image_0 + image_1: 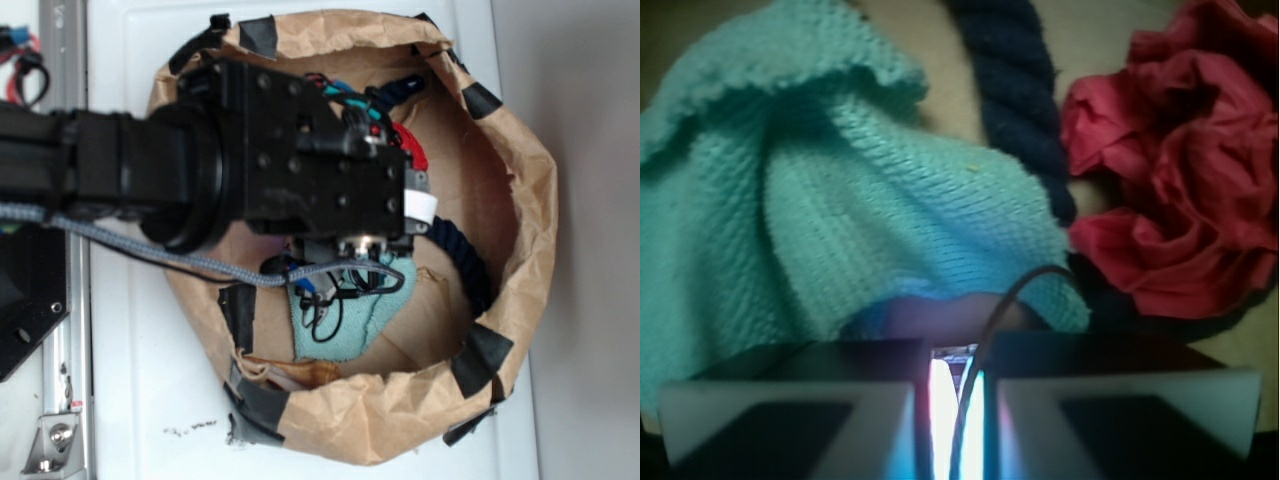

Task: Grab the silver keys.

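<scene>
Exterior view: black arm (200, 165) stretched in from the left over a brown paper-lined bowl (520, 250), wrist bent down inside, gripper (365, 250) above a teal cloth (345, 325); dark blue rope (470, 265) alongside. Wrist view: fingers (790, 415) almost together, a thin dark cable crossing in front of them, bright metal in the gap; red crumpled cloth (1180, 190) to the right.

Teal cloth (840, 220), navy rope (1025, 110) and red fabric (1180, 170) crowd the paper-walled bin (530, 200).
</scene>
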